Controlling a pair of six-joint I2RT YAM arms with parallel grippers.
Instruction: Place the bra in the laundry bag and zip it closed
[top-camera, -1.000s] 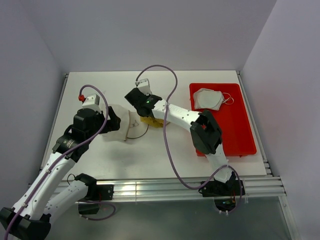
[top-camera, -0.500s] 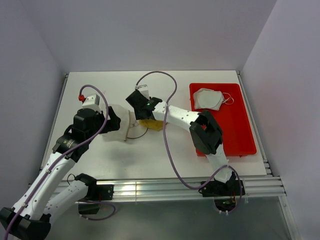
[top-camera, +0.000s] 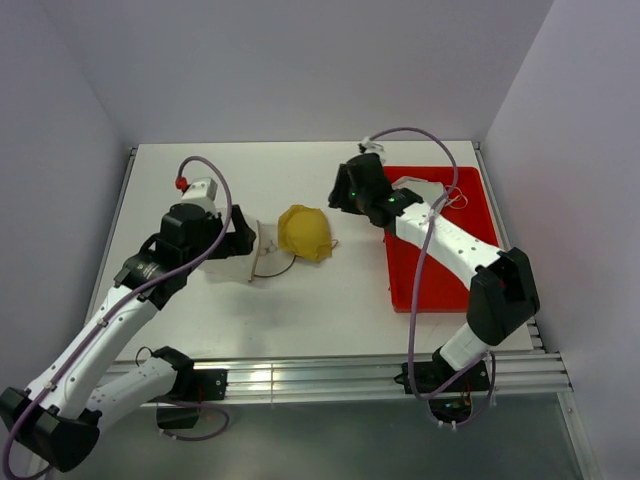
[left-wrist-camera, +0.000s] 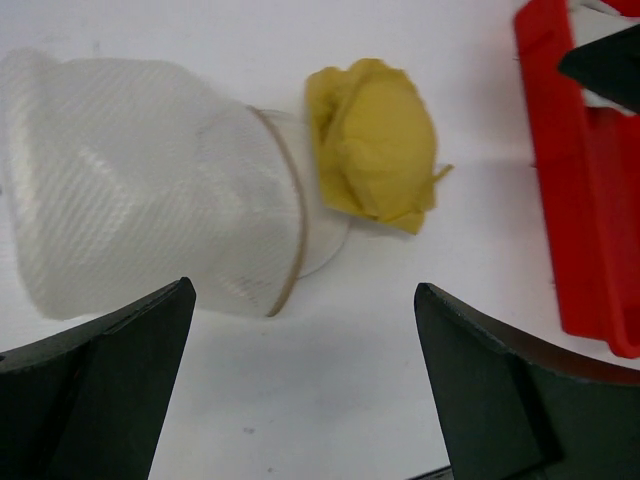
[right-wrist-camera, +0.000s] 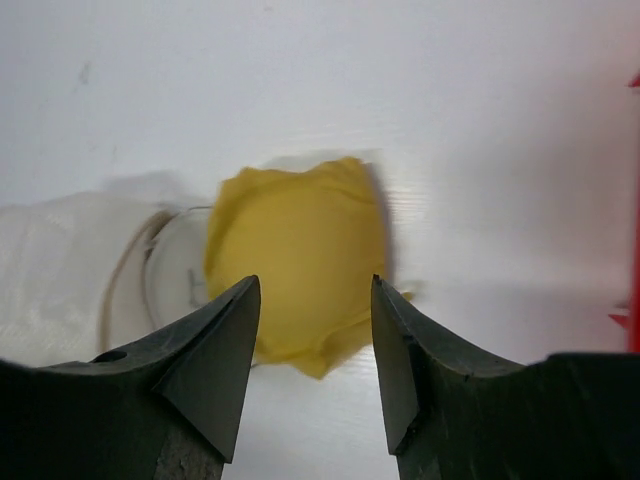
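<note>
The mustard-yellow bra lies bunched on the white table, touching the open mouth of the laundry bag. In the left wrist view the bra rests just to the right of the tan zipper rim of the white mesh laundry bag. My left gripper hovers over the bag, open, its jaws wide apart with nothing between them. Near the tray's left edge my right gripper is raised and open. It looks down on the bra from above, jaws empty, with the bag at the left.
A red plastic tray stands at the right, with a pale garment at its far end partly hidden by my right arm. The tray's wall shows at the right of the left wrist view.
My right gripper has opened, let go of the bra and drawn back to the right towards the tray. The bra now lies by the bag's mouth. The left arm shifted slightly.
</note>
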